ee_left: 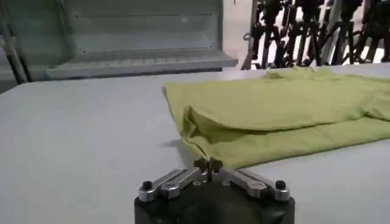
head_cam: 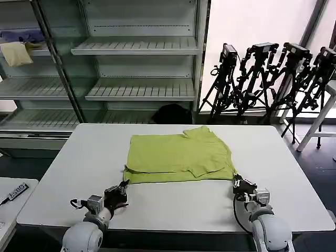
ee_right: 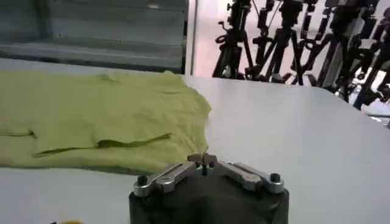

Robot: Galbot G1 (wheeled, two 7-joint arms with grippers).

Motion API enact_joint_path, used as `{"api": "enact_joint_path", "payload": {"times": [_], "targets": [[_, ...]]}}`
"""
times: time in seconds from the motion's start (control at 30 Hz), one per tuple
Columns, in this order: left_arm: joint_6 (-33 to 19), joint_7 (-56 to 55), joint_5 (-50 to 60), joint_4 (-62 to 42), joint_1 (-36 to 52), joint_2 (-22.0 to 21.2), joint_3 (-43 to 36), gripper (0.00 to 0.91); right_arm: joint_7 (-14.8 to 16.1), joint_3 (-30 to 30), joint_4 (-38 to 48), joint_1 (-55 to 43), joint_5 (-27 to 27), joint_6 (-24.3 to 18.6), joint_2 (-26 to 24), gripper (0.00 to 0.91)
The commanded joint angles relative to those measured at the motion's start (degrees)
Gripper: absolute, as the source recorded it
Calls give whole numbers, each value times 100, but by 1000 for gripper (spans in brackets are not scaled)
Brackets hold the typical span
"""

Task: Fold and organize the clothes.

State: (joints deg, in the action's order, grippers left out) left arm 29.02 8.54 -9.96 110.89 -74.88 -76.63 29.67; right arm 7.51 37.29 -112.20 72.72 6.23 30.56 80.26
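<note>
Head view: T-shirt (head_cam: 180, 157) between left gripper (head_cam: 124, 185) and right gripper (head_cam: 237, 184).

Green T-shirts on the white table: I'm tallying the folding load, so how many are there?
1. The lime-green T-shirt lies partly folded mid-table, between and beyond the left gripper and right gripper, both shut. Another layer underneath can't be ruled out.

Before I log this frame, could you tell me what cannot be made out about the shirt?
- T-shirt: white print hidden in every view, perhaps face down or folded under.
- Head view: layers beneath the folded front edge hidden by the top layer.
- Left wrist view: shirt's far end cut off by the frame edge.
</note>
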Motion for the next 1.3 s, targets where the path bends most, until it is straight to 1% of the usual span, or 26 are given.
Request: {"api": "enact_joint_path", "payload": {"times": [0.03, 0.07, 0.17, 0.23, 0.27, 0.37, 0.5, 0.63, 0.77, 0.9, 1.1, 1.17, 1.2, 1.23, 1.27, 1.3], "targets": [[-36, 80, -327, 787, -485, 110, 343, 0, -129, 37, -904, 541, 660, 257, -19, 0], [-2, 87, -353, 957, -607, 135, 403, 0, -132, 24, -1113, 692, 660, 258, -26, 0], [65, 264, -359, 1411, -920, 155, 730, 0, -256, -44, -1572, 1201, 634, 263, -36, 0], [57, 331, -436, 1612, -1131, 241, 886, 0, -358, -104, -1782, 1525, 590, 261, -50, 0], [51, 359, -448, 1674, -1217, 285, 958, 0, -388, -122, -1830, 1611, 590, 261, -38, 0], [-2, 392, -416, 1737, -1443, 351, 1099, 0, -602, -229, -2019, 2008, 564, 258, 2, 0], [-217, 441, -375, 1675, -1727, 409, 1274, 0, -825, -415, -2044, 2313, 438, 252, 77, 0], [-332, 436, -363, 1496, -1811, 411, 1360, 0, -890, -518, -2018, 2369, 408, 256, 181, 0], [-444, 413, -299, 1386, -1943, 383, 1425, 0, -861, -568, -2104, 2525, 330, 261, 140, 0], [-582, 418, -300, 1379, -2243, 356, 1532, 0, -871, -699, -2198, 2677, 140, 257, 147, 0], [-601, 454, -163, 1398, -2268, 386, 1505, 0, -828, -830, -2091, 2536, -154, 255, 230, 0], [-654, 462, -73, 1441, -2308, 381, 1468, 0, -851, -851, -2087, 2527, -165, 254, 233, 0], [-669, 443, 2, 1474, -2345, 355, 1444, 10, -847, -844, -2091, 2526, -167, 250, 244, 756], [-683, 433, 56, 1510, -2365, 332, 1429, 695, -858, -844, -2116, 2525, -156, 251, 249, 907], [-723, 424, 102, 1532, -2379, 321, 1414, 907, -865, -831, -2142, 2526, -154, 251, 265, 907], [-752, 398, 167, 1562, -2393, 312, 1399, 907, -862, -816, -2170, 2522, -159, 250, 278, 907]]}}
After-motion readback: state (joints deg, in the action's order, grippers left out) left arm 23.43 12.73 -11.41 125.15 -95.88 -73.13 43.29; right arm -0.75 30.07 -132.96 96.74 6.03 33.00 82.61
